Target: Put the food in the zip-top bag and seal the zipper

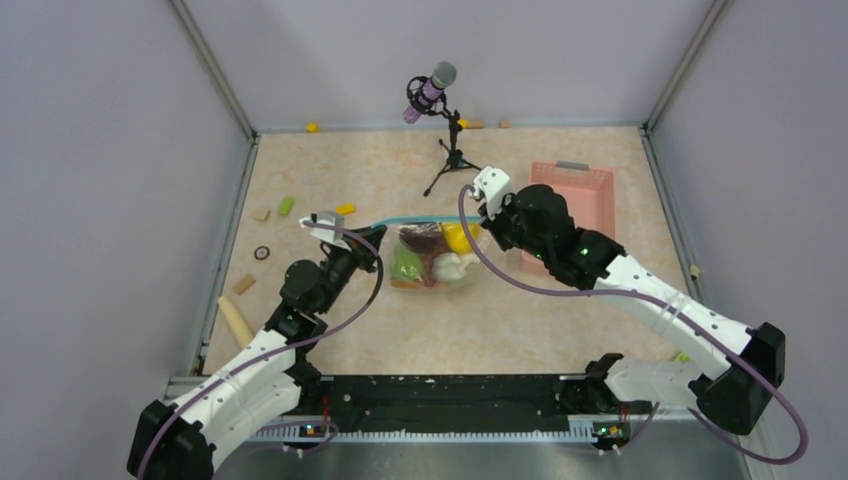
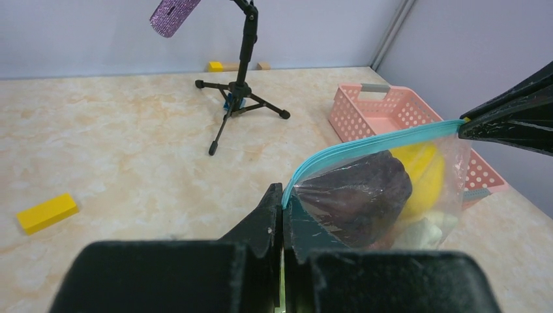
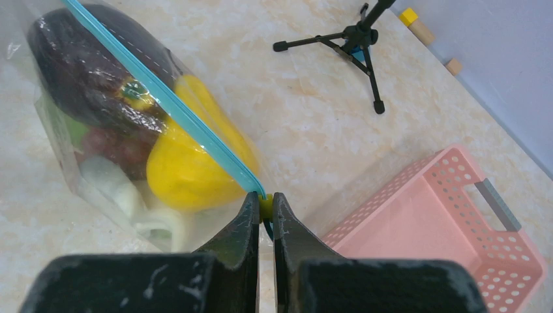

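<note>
Right now I have the left gripper [image 2: 282,203] clamped on one end of the zipper [image 2: 378,139], and the right gripper [image 3: 264,207] pinched shut on the other end. The zip-top bag [image 1: 435,258] sits between them near the middle of the tabletop, with the food [image 3: 189,169] inside it.

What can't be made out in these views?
- Whether the zipper is pressed shut along its length: edge-on in wrist views, too small from the top.
- Bottom of the zip-top bag: left wrist view, hidden behind the left claw.
- Pink basket: cut off, right wrist view.
</note>
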`<state>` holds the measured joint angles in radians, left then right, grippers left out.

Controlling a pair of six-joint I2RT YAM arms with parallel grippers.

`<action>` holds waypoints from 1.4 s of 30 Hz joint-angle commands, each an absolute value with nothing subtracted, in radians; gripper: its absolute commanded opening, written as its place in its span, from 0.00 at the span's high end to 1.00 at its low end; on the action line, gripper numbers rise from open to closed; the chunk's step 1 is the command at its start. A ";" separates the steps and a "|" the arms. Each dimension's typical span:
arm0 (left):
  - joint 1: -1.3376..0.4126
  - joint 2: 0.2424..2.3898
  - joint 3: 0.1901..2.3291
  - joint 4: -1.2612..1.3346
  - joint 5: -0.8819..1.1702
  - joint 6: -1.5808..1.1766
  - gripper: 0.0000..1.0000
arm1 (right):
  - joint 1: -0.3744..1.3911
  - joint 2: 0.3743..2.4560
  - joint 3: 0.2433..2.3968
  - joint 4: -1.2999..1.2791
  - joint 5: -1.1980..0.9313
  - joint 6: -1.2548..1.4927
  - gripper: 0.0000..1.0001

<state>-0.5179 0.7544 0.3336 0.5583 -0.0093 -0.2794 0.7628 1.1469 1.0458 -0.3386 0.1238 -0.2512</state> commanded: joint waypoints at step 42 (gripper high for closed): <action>-0.486 0.705 0.465 0.364 -0.115 -0.399 0.02 | 0.672 1.103 0.986 -0.217 0.178 -0.159 1.00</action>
